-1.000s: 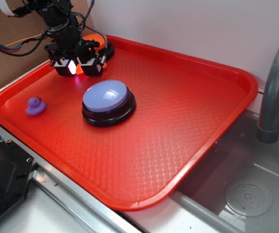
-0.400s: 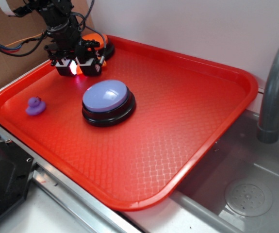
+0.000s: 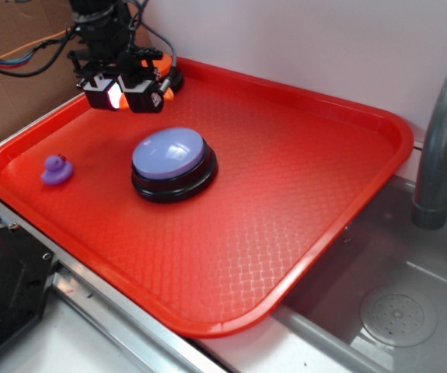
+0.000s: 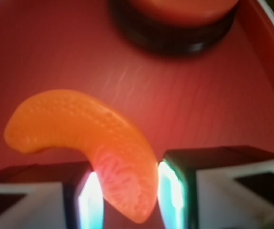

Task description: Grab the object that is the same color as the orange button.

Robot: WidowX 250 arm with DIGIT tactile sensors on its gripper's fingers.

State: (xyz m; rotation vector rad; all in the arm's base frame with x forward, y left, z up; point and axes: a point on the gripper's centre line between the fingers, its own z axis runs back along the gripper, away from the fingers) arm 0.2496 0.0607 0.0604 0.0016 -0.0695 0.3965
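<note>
The object is a small glossy orange crescent (image 4: 94, 138), like an orange segment. My gripper (image 4: 127, 195) is shut on its lower end, and the rest curves out to the left above the tray. In the exterior view the gripper (image 3: 122, 99) hangs a little above the red tray (image 3: 324, 194) at its far left corner. The orange button (image 4: 184, 7) on its black base sits just beyond the fingers. In the exterior view the arm mostly hides the button (image 3: 158, 59).
A larger lavender-topped button (image 3: 169, 153) stands on the tray in front of the gripper. A tiny purple duck (image 3: 57, 169) sits near the tray's left edge. A grey faucet (image 3: 441, 140) and sink (image 3: 394, 311) are on the right, and cardboard (image 3: 13, 85) is behind on the left.
The gripper has risen from the tray surface with the orange segment between its fingers. The buttons and the duck have not moved.
</note>
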